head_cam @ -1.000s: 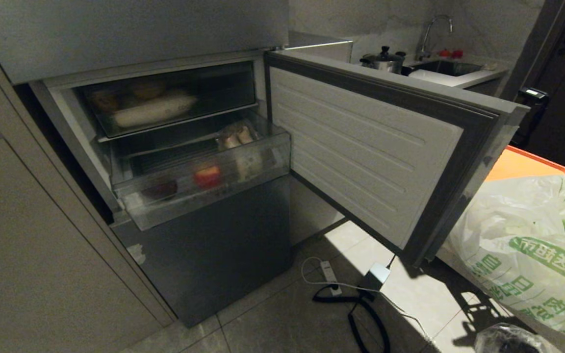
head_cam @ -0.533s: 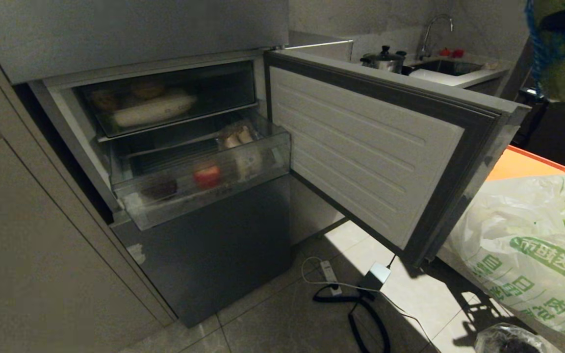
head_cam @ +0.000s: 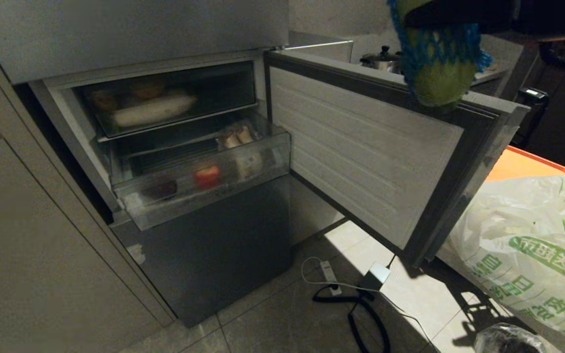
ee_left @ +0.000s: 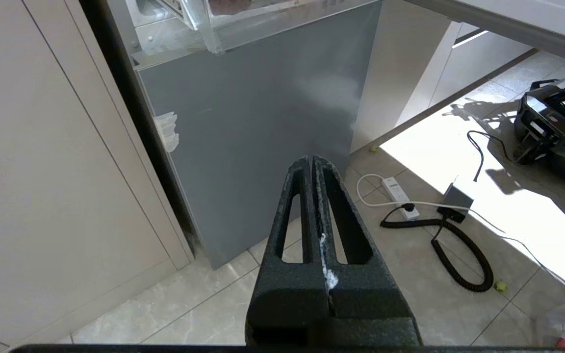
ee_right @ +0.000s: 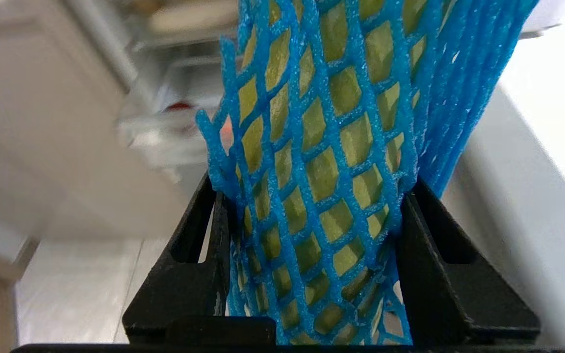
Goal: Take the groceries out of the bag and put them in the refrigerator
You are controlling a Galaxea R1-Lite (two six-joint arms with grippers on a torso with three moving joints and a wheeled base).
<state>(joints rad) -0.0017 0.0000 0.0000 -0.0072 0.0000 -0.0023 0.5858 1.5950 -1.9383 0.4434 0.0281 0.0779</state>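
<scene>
One grocery in transit, bag not yet emptied.
Right claw (ee_right: 312,206) clamped on a yellow-green fruit in blue foam net (head_cam: 437,63), above the open door (head_cam: 375,147) of the refrigerator (head_cam: 204,245). Pulled-out drawer (head_cam: 199,181) already holds items. Bag (head_cam: 527,255) on the counter looks partly full. Left claw (ee_left: 313,169) pressed together, idle in front of the refrigerator.
</scene>
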